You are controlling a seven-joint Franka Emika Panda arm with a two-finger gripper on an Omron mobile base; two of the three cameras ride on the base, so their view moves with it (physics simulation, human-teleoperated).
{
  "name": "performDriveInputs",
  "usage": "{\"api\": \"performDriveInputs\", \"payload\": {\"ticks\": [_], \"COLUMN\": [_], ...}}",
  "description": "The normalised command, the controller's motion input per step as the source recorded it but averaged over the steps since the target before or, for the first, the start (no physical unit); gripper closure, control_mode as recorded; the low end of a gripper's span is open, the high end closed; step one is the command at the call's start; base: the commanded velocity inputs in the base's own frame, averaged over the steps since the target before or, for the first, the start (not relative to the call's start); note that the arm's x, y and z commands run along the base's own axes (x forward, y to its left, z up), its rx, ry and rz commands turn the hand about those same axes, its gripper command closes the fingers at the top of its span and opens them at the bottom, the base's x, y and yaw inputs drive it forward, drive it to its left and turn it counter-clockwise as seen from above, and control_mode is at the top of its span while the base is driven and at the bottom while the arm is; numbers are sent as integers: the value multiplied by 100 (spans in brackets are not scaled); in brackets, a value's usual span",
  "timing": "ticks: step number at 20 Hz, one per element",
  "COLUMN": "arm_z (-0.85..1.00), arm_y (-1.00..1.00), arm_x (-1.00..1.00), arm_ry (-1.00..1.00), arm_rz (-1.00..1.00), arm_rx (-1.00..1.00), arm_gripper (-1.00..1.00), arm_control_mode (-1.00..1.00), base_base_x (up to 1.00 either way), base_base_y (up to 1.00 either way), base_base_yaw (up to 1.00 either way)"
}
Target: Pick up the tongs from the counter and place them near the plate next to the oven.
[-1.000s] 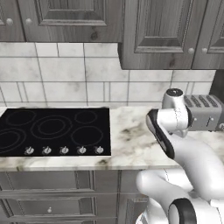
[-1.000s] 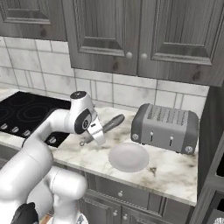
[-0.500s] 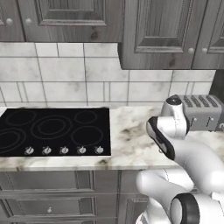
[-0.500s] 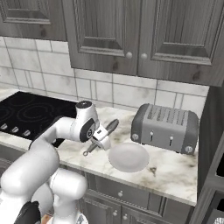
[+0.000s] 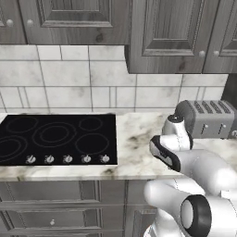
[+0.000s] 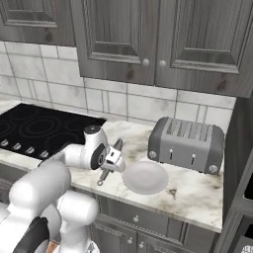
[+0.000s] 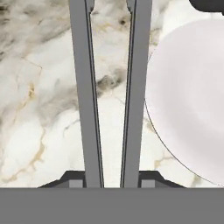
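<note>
The gripper (image 6: 111, 161) is clamped on the tongs (image 6: 109, 162), its fingertips (image 7: 75, 179) pressing from outside against the two long grey arms, which run side by side with a gap between them. The tongs hang low over the marbled counter (image 6: 197, 190), just beside the pale round plate (image 6: 145, 177), on its stove side. A chrome toaster (image 6: 187, 144) stands behind the plate, and the black stove (image 5: 55, 138) lies further left.

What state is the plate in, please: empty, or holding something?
Empty. The plate shows a bare pale surface in the right base view; the tongs sit beside it in the gripper.
</note>
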Motion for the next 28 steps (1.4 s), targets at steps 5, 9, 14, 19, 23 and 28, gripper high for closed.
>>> {"api": "performDriveInputs", "payload": {"ticks": [5,9,14,19,23,28], "arm_z": [-39,-40,-44,-25,-19,-6], "arm_y": [2,-1,0,-3,-7,0], "arm_x": [26,27,41,47,26,-6], "arm_ry": [10,13,13,4,0,-1], "arm_rz": [15,5,1,0,0,0], "arm_rx": [-7,-3,-2,0,0,0], "arm_gripper": [100,100,100,100,100,-100], "arm_control_mode": [-100,-100,-100,-100,-100,-100], "base_base_x": [0,0,0,0,0,0], "base_base_y": [0,0,0,0,0,0], "base_base_yaw": [0,0,0,0,0,0]}}
